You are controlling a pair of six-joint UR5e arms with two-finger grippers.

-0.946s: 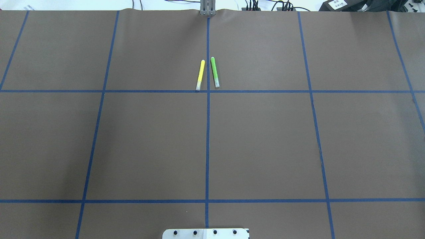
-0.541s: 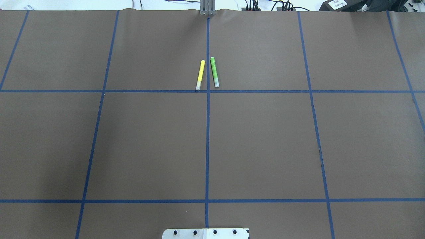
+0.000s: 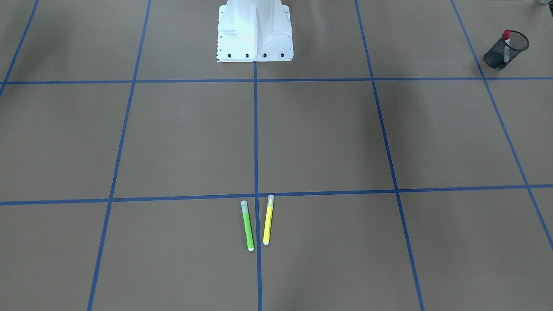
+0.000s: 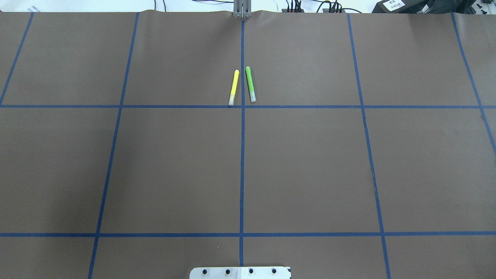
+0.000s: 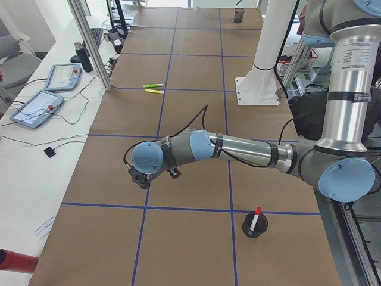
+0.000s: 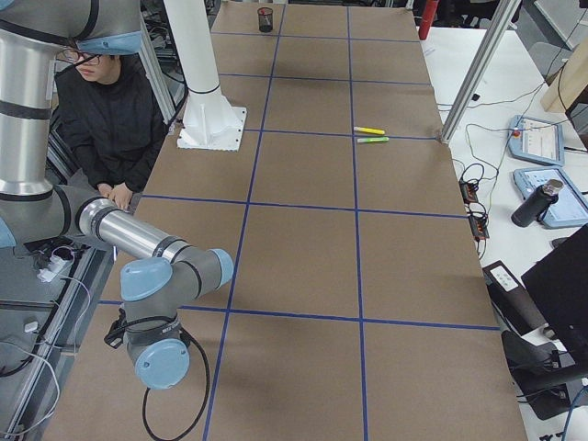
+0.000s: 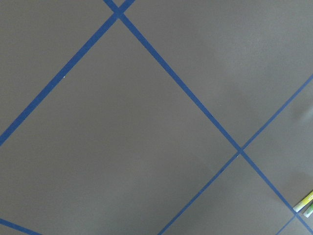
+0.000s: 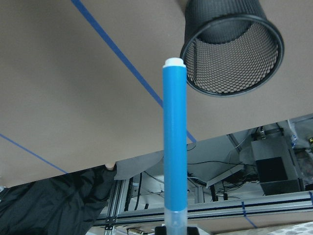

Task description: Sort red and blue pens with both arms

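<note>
The red pen (image 3: pixel 506 41) stands upright in a black mesh cup (image 3: pixel 514 49), also seen in the exterior left view as the red pen (image 5: pixel 256 218) in its cup (image 5: pixel 255 227). My left gripper (image 5: pixel 140 179) hangs low over the table a grid cell away from that cup; it is open. In the right wrist view the blue pen (image 8: pixel 175 147) sticks straight out of my right gripper (image 8: pixel 175 229), which is shut on its pale cap end. Its white tip points toward a second, empty mesh cup (image 8: pixel 232 54) standing just beyond it.
A yellow marker (image 4: pixel 234 87) and a green marker (image 4: pixel 250 84) lie side by side at the far middle of the table. The white robot base (image 3: pixel 255 32) stands at the near edge. A person (image 6: pixel 106 119) sits beside the table behind my right arm (image 6: pixel 147 248).
</note>
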